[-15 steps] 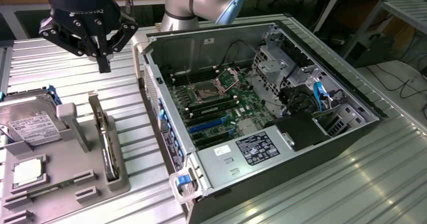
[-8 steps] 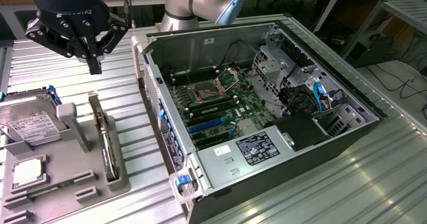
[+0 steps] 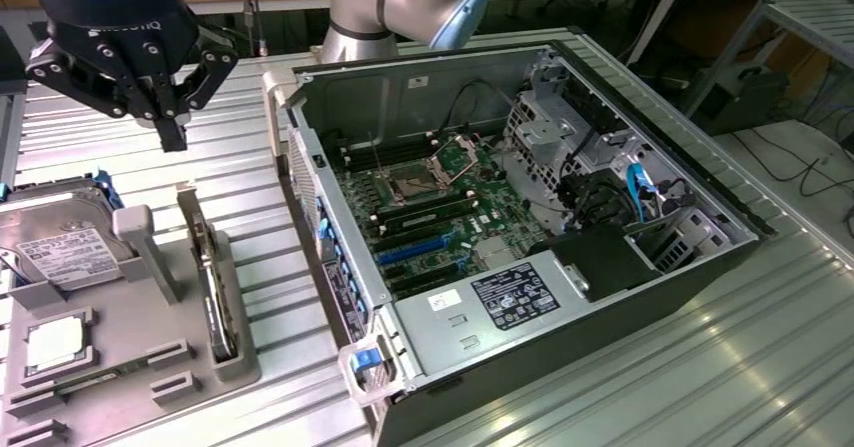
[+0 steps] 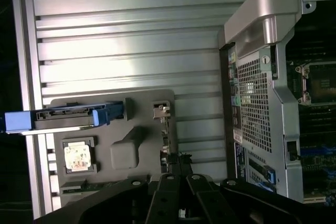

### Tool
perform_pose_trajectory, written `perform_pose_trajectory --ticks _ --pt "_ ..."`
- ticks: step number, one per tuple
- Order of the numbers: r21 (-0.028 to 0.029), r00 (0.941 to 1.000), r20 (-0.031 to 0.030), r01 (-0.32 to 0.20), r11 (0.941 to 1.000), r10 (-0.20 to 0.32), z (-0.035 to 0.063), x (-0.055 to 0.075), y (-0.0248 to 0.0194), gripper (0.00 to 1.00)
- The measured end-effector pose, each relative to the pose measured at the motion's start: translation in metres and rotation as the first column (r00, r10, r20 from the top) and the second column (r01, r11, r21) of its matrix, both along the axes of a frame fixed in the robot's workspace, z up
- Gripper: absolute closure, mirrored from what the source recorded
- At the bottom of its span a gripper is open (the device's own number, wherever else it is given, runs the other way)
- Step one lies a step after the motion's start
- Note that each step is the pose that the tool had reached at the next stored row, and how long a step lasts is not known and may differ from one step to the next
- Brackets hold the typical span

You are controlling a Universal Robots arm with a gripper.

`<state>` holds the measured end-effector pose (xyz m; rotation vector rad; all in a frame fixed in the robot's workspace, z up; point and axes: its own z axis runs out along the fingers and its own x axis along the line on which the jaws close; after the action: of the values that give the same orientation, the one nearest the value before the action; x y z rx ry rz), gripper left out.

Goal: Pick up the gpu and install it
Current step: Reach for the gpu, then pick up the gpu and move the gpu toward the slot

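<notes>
End effector [image 3: 171,135] upper left of exterior frame, fingers together, nothing held, hovering over the table [image 3: 240,167]. gpu [image 3: 214,297] stands on edge in the gray holder [image 3: 147,337], lower left, beside the hard drive [image 3: 54,247]. Open PC case [image 3: 534,217] centre frame.

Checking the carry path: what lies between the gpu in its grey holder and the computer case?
Past the holder edge, bare ribbed table separates the gpu from the computer case; both the exterior and wrist views show it.
</notes>
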<state>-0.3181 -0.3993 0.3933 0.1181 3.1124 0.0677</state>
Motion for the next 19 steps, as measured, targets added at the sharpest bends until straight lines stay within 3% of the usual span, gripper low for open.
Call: perform_pose_trajectory --ticks 8,19 --pt "0.0 1.0 -0.0001 0.0 1.0 0.0 0.0 -0.015 -0.0002 0.89" --pt "0.0 1.0 -0.0001 0.0 1.0 0.0 0.0 -0.015 -0.0002 0.89"
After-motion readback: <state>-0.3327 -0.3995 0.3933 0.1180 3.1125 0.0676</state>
